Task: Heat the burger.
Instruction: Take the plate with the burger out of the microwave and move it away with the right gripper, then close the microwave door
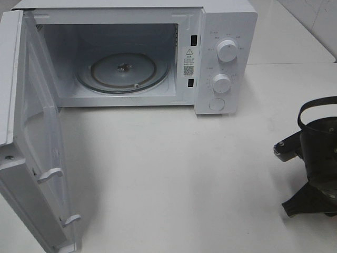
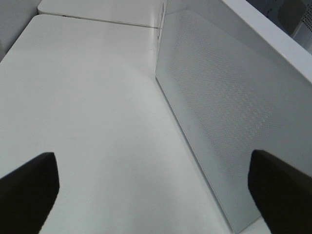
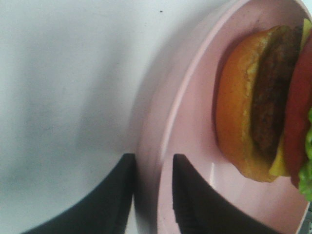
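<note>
Burger [image 3: 265, 105] lies on the pink plate [image 3: 195, 146], whose rim sits between the right gripper's [image 3: 153, 195] fingers, whether clamped I cannot tell; left gripper [image 2: 151, 190] gapes beside the open microwave [image 1: 221, 58]

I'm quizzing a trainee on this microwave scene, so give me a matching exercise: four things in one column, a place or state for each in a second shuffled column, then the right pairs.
Things:
1. microwave door
2. glass turntable
3. burger
4. right gripper

Place or state:
A. lying on the pink plate
B. swung wide open
C. fingers either side of the plate's rim
D. bare, inside the oven cavity

Pairs: 1-B, 2-D, 3-A, 4-C
</note>
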`<control>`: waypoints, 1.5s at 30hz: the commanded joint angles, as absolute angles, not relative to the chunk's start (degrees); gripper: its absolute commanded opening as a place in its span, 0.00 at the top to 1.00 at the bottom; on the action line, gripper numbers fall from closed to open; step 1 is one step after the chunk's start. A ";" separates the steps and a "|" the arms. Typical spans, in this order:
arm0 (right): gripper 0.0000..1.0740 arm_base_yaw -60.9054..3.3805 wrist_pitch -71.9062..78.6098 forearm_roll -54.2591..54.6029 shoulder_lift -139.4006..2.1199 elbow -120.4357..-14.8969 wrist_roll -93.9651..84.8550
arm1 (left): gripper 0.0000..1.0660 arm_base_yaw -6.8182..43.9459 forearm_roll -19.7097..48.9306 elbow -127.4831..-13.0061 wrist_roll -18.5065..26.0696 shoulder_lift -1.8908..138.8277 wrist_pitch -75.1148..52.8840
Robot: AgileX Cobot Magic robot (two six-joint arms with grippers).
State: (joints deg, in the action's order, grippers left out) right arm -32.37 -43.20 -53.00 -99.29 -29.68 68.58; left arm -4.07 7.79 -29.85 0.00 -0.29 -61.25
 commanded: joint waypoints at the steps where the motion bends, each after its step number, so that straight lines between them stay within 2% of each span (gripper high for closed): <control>1: 0.52 -32.09 -47.38 -49.56 -99.29 -32.26 63.71 | 0.08 -3.84 7.85 -29.62 0.00 -1.20 -61.19; 2: 0.45 -32.20 -48.01 -46.81 -98.61 -34.03 60.16 | 0.08 -3.84 7.85 -29.62 0.00 -1.20 -61.19; 3: 0.45 -32.20 -48.01 -46.81 -98.61 -34.03 60.16 | 0.08 -3.84 7.85 -29.62 0.00 -1.20 -61.19; 4: 0.39 -32.20 -48.19 -43.20 -96.77 -35.75 54.49 | 0.08 -3.84 7.85 -29.62 0.00 -1.20 -61.19; 16: 0.35 -32.20 -48.70 -27.90 -77.64 -41.25 31.00 | 0.08 -3.84 7.85 -29.62 0.00 -1.20 -61.19; 18: 0.31 -32.20 -48.70 -24.41 -73.97 -41.37 26.41 | 0.08 -3.84 7.85 -29.62 0.00 -1.20 -61.19; 19: 0.26 -32.20 -48.99 -20.63 -70.19 -41.37 21.49 | 0.08 -3.84 7.85 -29.62 0.00 -1.20 -61.19; 21: 0.24 -32.20 -49.16 -18.91 -68.41 -41.37 19.71 | 0.08 -3.84 7.85 -29.62 0.00 -1.20 -61.19; 22: 0.21 -32.20 -49.56 -14.67 -65.32 -41.37 15.53 | 0.08 -3.84 7.85 -29.62 0.00 -1.20 -61.19; 27: 0.22 -32.20 -51.74 -6.88 -58.10 -41.37 10.20 | 0.08 -3.84 7.85 -29.62 0.00 -1.20 -61.19; 33: 0.23 -32.20 -54.32 -3.38 -51.22 -41.37 7.56 | 0.08 -3.84 7.85 -29.62 0.00 -1.20 -61.19; 45: 0.25 -32.09 -61.02 -3.32 -37.99 -40.74 7.16 | 0.08 -3.84 7.85 -29.62 0.00 -1.20 -61.19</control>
